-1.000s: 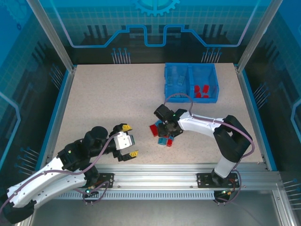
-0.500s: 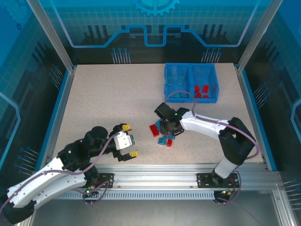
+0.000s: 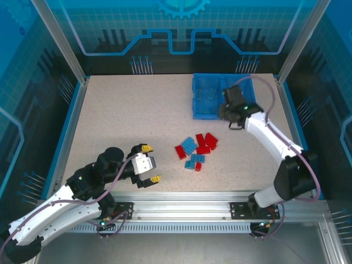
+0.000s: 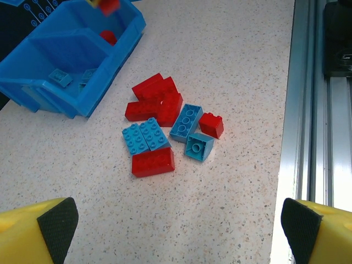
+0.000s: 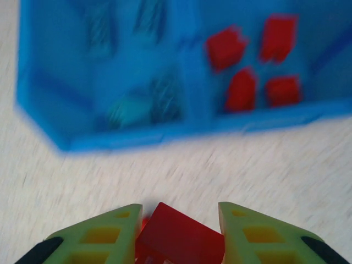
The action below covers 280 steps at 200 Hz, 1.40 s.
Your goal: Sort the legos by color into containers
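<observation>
- At the near wall of the blue bin [image 3: 204,114], the right hand [image 3: 233,111] hovers above the tabletop [image 3: 126,115], its fingers [image 5: 99,239] drawn in close on a red lego [image 5: 179,234] gripped between them; the right wrist view is blurred
- Inside the bin, the right compartment [image 5: 324,55] holds at least four red legos [image 5: 242,88], and the left compartment [image 5: 55,55] holds light blue legos [image 5: 129,110]
- In the middle of the tabletop lies a loose pile [image 3: 196,148] of red and light blue legos, touching or just beside one another, apart from the bin
- Near the front left, the left hand [image 3: 151,163] hangs spread wide with nothing between its fingers, facing the pile and clear of it
</observation>
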Motion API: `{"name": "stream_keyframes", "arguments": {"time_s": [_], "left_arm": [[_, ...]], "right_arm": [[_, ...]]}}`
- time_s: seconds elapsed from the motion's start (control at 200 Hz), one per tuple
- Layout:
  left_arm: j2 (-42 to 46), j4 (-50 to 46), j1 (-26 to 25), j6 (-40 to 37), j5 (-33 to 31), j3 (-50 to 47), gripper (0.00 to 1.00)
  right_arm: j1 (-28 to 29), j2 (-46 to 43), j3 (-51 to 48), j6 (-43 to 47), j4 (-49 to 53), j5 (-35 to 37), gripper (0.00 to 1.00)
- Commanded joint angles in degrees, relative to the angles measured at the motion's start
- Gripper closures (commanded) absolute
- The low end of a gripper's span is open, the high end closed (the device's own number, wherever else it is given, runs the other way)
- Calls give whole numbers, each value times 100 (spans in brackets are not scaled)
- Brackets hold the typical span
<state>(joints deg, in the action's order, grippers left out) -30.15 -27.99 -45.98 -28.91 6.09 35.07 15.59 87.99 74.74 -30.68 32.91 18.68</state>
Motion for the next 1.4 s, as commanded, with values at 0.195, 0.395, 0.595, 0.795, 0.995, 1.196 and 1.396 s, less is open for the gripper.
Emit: {"name": "stream_keyframes", "arguments": {"time_s": [0.195,0.395,0.595,0.795,0.995,1.196,1.396], "left_arm": [[53,193,218,29,144,-43,1],[6,832,444,1198,-344,-41,1],[-944,872,458,3021,-791,679,1],[-2652,738,456,6273,-1772,1199,1],[-4431,485,389,8305,-1994,1630,1],[-5951,174,7,8593,-2013,2447,2],[-6812,109,-105,8823,-2085,2894,11]], "right_arm": [[-1177,2656,2310,415,-29,-330,65],[-1266,3479,3390,492,489,-79,47],[-1287,2972,3038,565,475,-306,42],[-1138,1424,1512,446,230,-1076,38],[-472,-816,-536,555,-170,-1993,24],[359,-2210,-1695,536,22,-2793,13],[936,-2880,-2236,178,225,-2814,7]]}}
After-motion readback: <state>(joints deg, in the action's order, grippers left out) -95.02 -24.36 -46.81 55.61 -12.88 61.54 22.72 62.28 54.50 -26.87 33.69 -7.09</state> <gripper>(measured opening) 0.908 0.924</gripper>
